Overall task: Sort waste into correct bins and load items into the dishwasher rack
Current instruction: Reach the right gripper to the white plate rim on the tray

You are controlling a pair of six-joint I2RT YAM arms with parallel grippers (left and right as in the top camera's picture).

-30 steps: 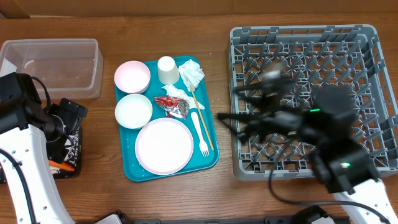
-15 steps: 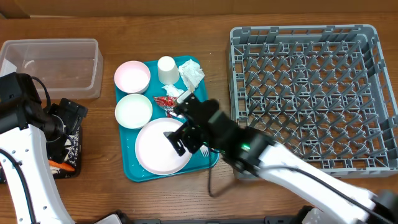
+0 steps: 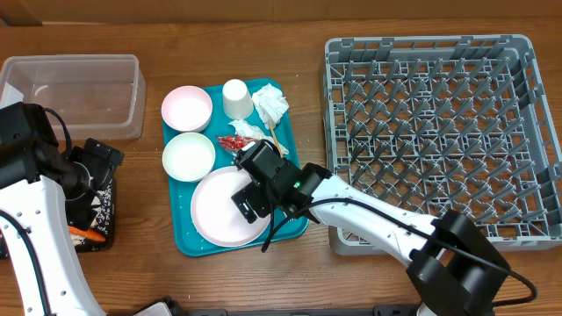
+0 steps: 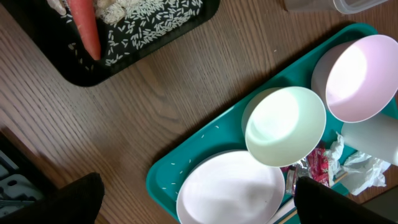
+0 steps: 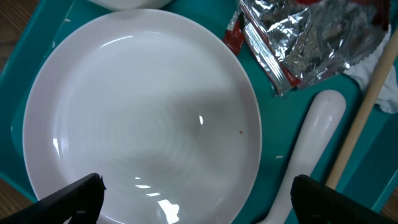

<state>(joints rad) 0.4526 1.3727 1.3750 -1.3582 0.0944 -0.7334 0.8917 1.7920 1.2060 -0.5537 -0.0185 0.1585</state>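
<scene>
Swung across from the dishwasher rack (image 3: 421, 44) at right to hover over the round white plate (image 3: 215, 211) on the teal tray (image 3: 186, 239), lower centre, with right gripper (image 3: 253, 197) wide open and empty, so probably lifting the plate next.

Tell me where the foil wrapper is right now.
In the overhead view the foil wrapper lies on the teal tray, right of the lower bowl, just above the plate and below the napkin.
</scene>
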